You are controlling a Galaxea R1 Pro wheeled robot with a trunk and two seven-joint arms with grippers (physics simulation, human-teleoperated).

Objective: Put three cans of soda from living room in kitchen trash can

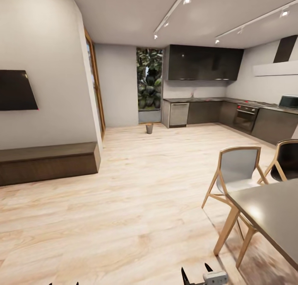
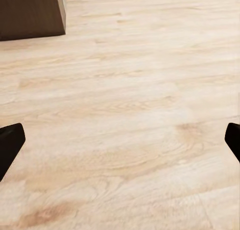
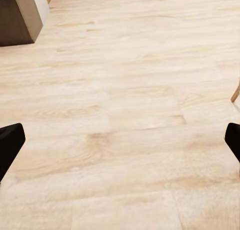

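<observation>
The tash can [image 1: 149, 128] is a small tapered bucket standing on the wood floor far ahead, in front of the glass pane with the leafy plant [image 1: 149, 80], by the kitchen cabinets. The three can of soda are out of view. My left gripper [image 2: 120, 142] is open, its dark fingertips wide apart over bare floor. Over the floor as well, my right gripper [image 3: 120, 142] is open and holds nothing. Its fingers also rise at the head view's lower edge, right gripper [image 1: 196, 272].
A long dark low cabinet [image 1: 45, 163] and a black TV [image 1: 16, 90] line the left wall. At the right stand a grey dining table [image 1: 273, 210] and two wooden chairs [image 1: 238, 169]. Kitchen counters [image 1: 207, 111] and an oven [image 1: 245, 117] fill the far right. Wood floor stretches between me and the bucket.
</observation>
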